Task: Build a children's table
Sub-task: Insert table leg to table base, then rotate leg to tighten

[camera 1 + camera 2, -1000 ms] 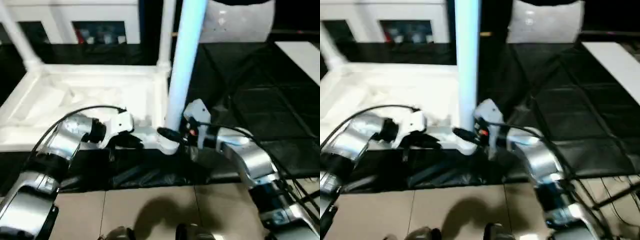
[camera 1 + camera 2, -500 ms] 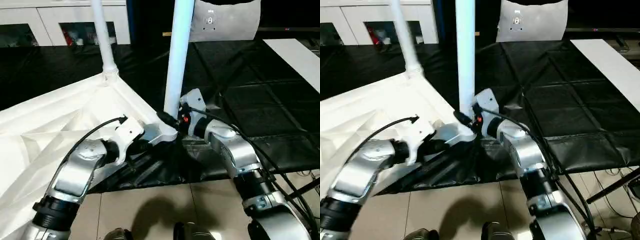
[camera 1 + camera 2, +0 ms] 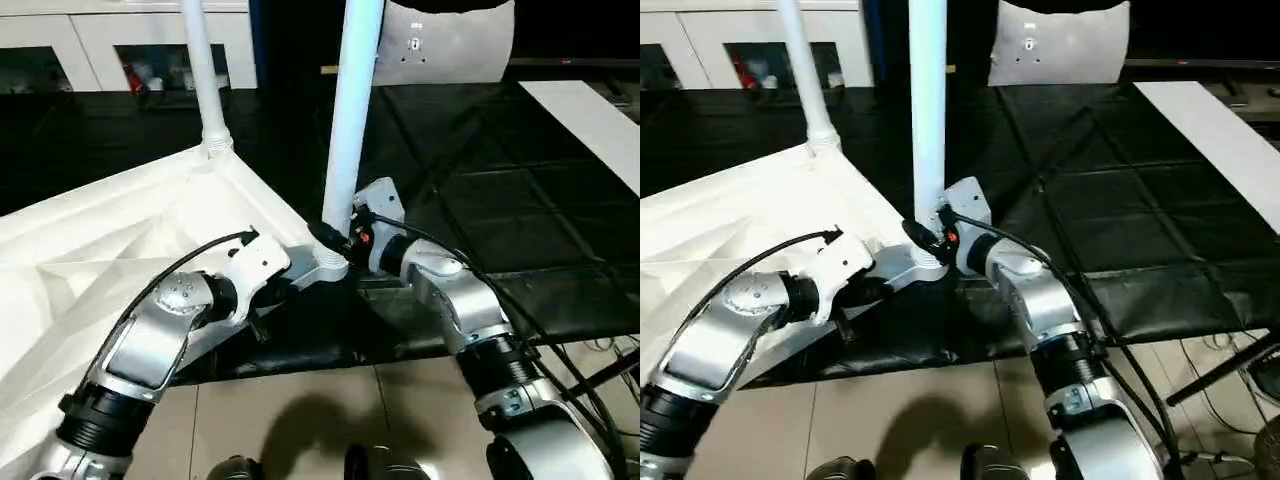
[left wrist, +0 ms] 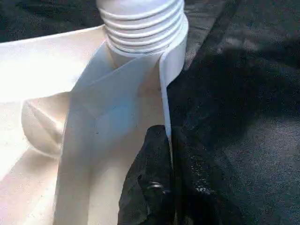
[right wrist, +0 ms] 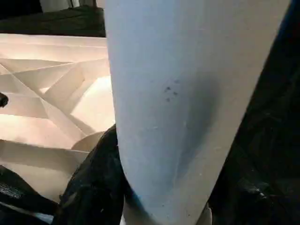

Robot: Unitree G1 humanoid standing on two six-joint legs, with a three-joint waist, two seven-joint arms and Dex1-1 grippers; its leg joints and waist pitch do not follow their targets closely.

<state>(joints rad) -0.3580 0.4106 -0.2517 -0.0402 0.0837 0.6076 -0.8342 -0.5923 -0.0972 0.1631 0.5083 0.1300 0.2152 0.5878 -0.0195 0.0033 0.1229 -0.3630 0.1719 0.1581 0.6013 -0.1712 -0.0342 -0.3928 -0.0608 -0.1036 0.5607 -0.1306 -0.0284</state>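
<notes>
The white table top (image 3: 110, 235) lies upside down on the black workbench, ribbed underside up. An upright white leg (image 3: 352, 120) stands in its near corner socket (image 3: 330, 266). A second leg (image 3: 203, 70) stands in the far corner socket (image 3: 218, 150). My left gripper (image 3: 272, 292) is shut on the top's rim just beside the near socket; the left wrist view shows the black fingers (image 4: 152, 183) pinching that thin wall (image 4: 164, 93) below the leg's threaded base (image 4: 140, 23). My right gripper (image 3: 335, 243) is shut around the near leg's foot, with fingers (image 5: 93, 187) on both sides of the leg (image 5: 173, 93).
The black sheet-covered workbench (image 3: 520, 220) stretches right and back. Its front edge runs just below my grippers, with tiled floor (image 3: 300, 420) beneath. A flat white board (image 3: 590, 110) lies at the far right. A pale grey shape (image 3: 450, 40) and white cupboards (image 3: 90, 40) stand behind.
Over the last second the table top has swung, its far leg moving left, and the view has shifted. Both grippers keep their holds; in the last half second almost nothing moved.
</notes>
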